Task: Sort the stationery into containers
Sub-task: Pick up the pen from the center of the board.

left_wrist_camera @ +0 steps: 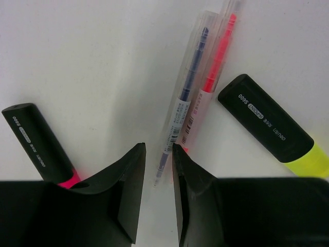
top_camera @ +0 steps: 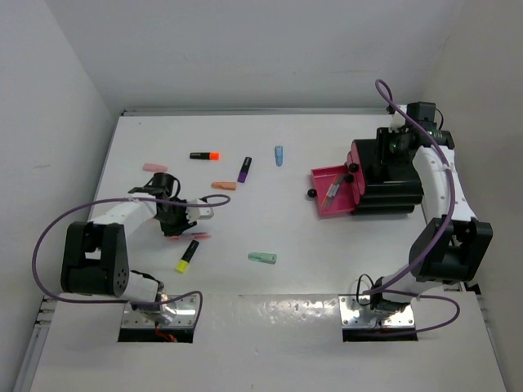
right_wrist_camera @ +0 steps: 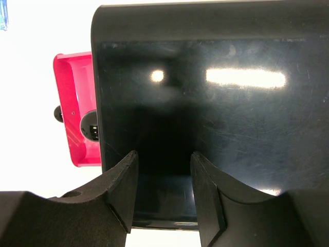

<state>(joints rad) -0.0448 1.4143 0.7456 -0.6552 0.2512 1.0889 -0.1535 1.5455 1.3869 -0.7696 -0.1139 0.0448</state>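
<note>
White bench [top_camera: 245, 131] under left fingers [left_wrist_camera: 131, 190], narrowly apart astride the tip of the blue pen [left_wrist_camera: 185, 98], pink pen [left_wrist_camera: 216, 62] touching alongside: risk of pinching both or skidding one away; right fingers [right_wrist_camera: 123, 190] apart above the black box [right_wrist_camera: 205, 103], red drawer [right_wrist_camera: 72, 103] pulled out beside.
</note>
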